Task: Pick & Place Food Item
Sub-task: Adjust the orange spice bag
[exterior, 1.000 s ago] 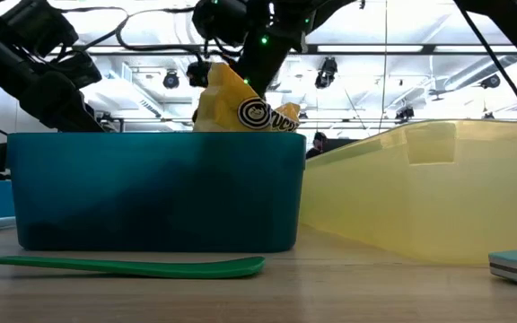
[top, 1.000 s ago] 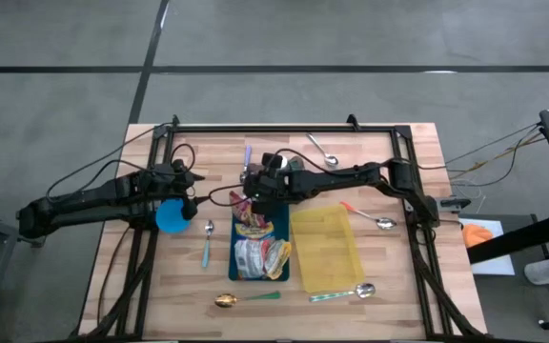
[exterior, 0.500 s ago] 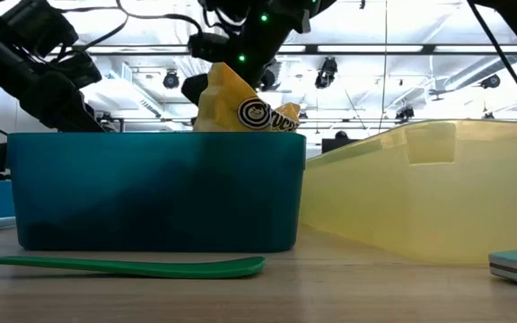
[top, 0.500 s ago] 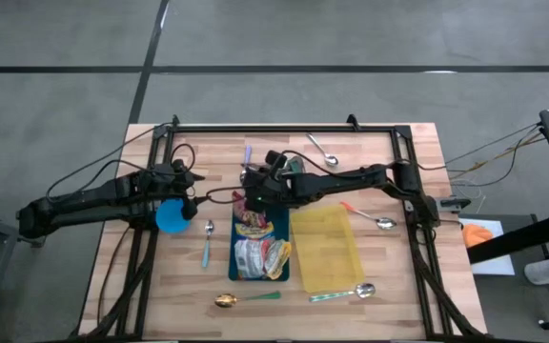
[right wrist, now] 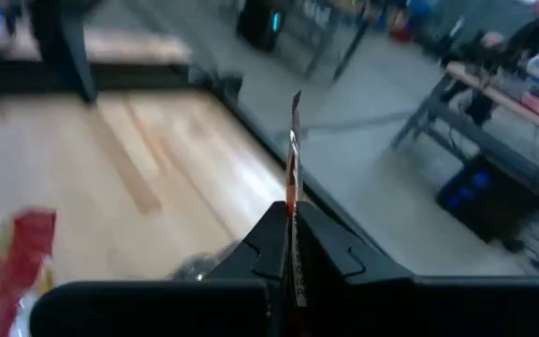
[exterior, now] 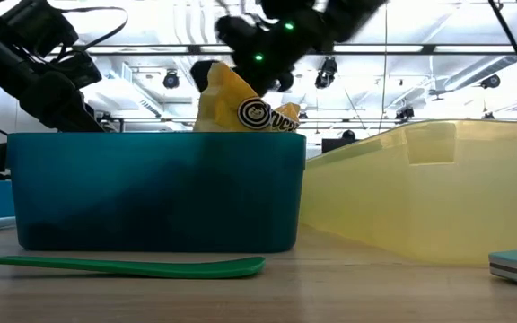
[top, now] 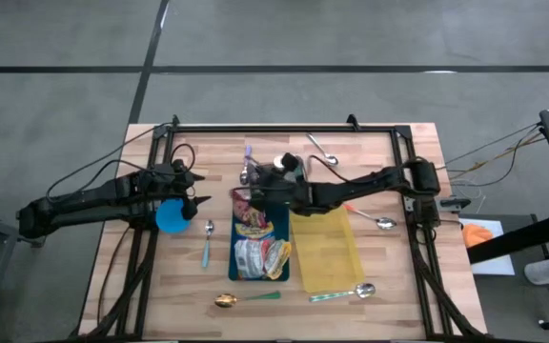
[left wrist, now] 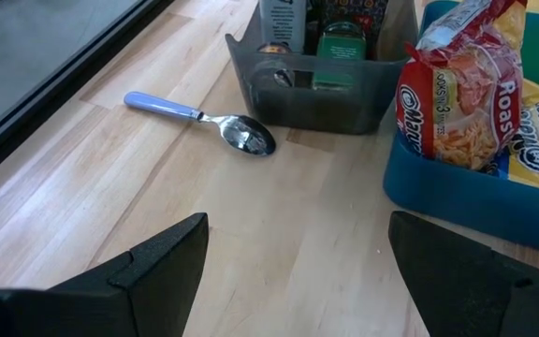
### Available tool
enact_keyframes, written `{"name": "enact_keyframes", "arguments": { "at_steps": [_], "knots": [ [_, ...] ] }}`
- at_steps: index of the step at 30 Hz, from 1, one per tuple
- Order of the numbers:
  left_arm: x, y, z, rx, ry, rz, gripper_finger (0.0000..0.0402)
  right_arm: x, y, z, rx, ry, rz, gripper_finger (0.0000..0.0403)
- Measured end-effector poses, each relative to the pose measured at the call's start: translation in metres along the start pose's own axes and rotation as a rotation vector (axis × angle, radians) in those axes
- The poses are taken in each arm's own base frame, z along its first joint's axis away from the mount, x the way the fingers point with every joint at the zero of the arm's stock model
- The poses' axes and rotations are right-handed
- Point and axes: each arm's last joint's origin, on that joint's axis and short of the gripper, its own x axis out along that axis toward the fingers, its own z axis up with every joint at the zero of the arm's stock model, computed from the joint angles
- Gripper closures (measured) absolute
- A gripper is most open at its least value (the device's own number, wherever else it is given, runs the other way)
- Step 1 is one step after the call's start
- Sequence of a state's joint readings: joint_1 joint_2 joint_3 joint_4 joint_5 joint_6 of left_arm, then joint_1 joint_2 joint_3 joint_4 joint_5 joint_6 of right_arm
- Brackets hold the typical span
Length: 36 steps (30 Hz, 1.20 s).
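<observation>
A teal bin (top: 279, 270) in the middle of the table holds several food packets. A red noodle packet (left wrist: 457, 103) and a yellow one (exterior: 240, 106) stand upright at its far end. My right gripper (top: 247, 197) hangs over the dark grey box beyond that far end, shut on a thin red-orange packet edge (right wrist: 294, 140). An empty yellow bin (top: 324, 250) lies to the right of the teal one. My left gripper (left wrist: 298, 271) waits open at the table's left, beside a blue cup (top: 172, 216), with nothing between its fingers. My right gripper pinches a thin red-orange packet edge (right wrist: 294, 173) between its two shut fingers (right wrist: 271, 234). The edge sticks out past the fingertips, seen edge-on. The fingers hide the rest of the packet, so I cannot tell whether it is lifted out of the bin.
A dark grey box (left wrist: 326, 84) with jars stands beyond the teal bin, and a blue-handled spoon (left wrist: 199, 117) lies beside it. More spoons lie around: (top: 326, 151), (top: 384, 224), (top: 207, 243), (top: 343, 294). A green-handled spoon (exterior: 124, 263) lies at the near edge.
My right gripper has tipped up nearer to level and rolled, and it has risen, fingers still shut. The yellow packet in the teal bin stands where it was.
</observation>
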<state>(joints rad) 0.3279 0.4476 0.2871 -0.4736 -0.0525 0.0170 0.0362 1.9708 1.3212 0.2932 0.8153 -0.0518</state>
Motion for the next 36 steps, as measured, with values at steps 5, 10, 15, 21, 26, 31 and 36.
{"name": "enact_keyframes", "arguments": {
  "at_steps": [5,10,15,21,26,31,36],
  "knots": [
    [0.0,0.0,0.0,0.0,-0.001,0.0,0.0066,-0.013,-0.01,-0.029,0.1,-0.204,0.041,0.0393],
    [0.0,0.0,0.0,0.0,-0.001,0.0,0.0066,-0.02,-0.015,-0.054,0.163,-0.377,0.09,0.0393],
    [0.0,0.0,0.0,0.0,0.0,0.0,0.0066,-0.014,-0.014,-0.071,0.183,-0.426,0.103,0.0393],
    [0.0,0.0,0.0,0.001,-0.001,-0.001,0.0066,-0.009,-0.013,-0.078,0.186,-0.428,0.092,0.0393],
    [0.0,0.0,0.0,0.001,-0.001,-0.001,0.0066,-0.005,-0.016,-0.08,0.225,-0.408,0.088,0.0392],
    [0.0,0.0,0.0,0.001,-0.001,-0.001,0.0066,0.003,-0.02,-0.085,0.253,-0.357,0.099,0.0391],
    [0.0,0.0,0.0,0.001,-0.001,-0.001,0.0066,0.008,-0.024,-0.087,0.279,-0.348,0.135,0.039]
  ]
}}
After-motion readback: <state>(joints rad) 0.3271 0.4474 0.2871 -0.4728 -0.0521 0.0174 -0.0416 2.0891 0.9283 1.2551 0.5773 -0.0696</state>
